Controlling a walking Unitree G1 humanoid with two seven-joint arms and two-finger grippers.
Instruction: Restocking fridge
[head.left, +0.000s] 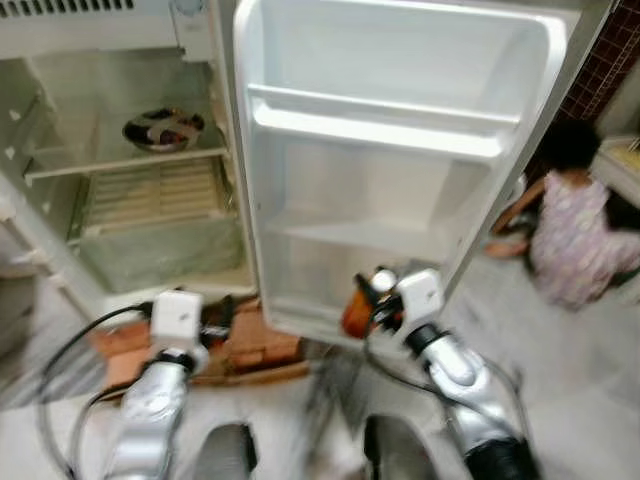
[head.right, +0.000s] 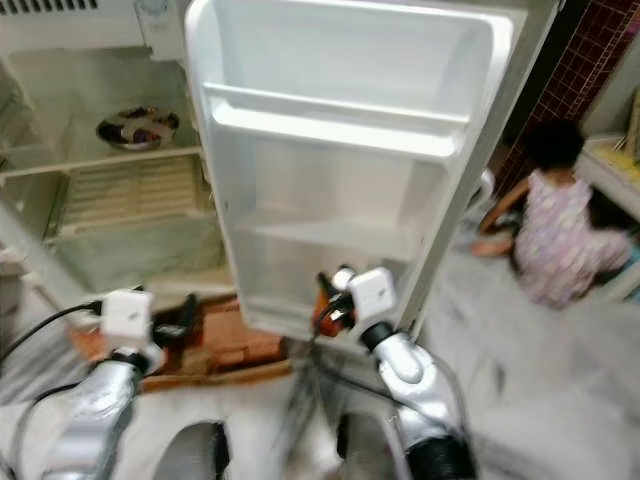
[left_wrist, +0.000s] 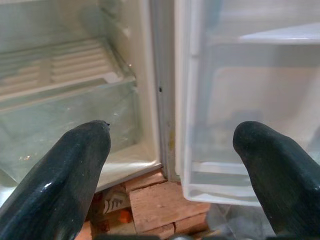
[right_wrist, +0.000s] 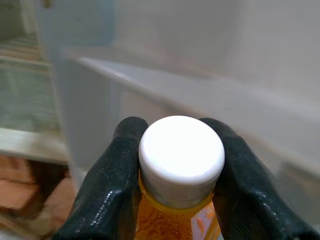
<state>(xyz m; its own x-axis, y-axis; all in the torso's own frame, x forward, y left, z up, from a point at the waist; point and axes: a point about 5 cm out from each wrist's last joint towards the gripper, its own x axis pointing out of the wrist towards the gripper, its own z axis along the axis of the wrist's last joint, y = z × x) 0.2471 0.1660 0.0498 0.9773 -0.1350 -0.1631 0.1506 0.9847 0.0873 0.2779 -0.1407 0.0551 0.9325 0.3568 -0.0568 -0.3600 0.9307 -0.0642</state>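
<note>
The white fridge (head.left: 120, 30) stands open before me, its door (head.left: 400, 150) swung wide with bare door shelves. My right gripper (right_wrist: 172, 165) is shut on an orange drink bottle (head.left: 358, 308) with a white cap (right_wrist: 181, 152), held low in front of the door's bottom shelf (head.left: 340, 240). My left gripper (left_wrist: 172, 145) is open and holds nothing; it hangs low facing the gap between the fridge body and the door. A metal bowl with dark things in it sits on the upper shelf inside the fridge.
A clear crisper drawer (head.left: 160, 250) sits at the fridge bottom. Reddish bricks (head.left: 255, 345) lie under the fridge's front. A person (head.left: 580, 225) in a pink patterned garment crouches on the floor at the right, behind the door. Black cables trail by my arms.
</note>
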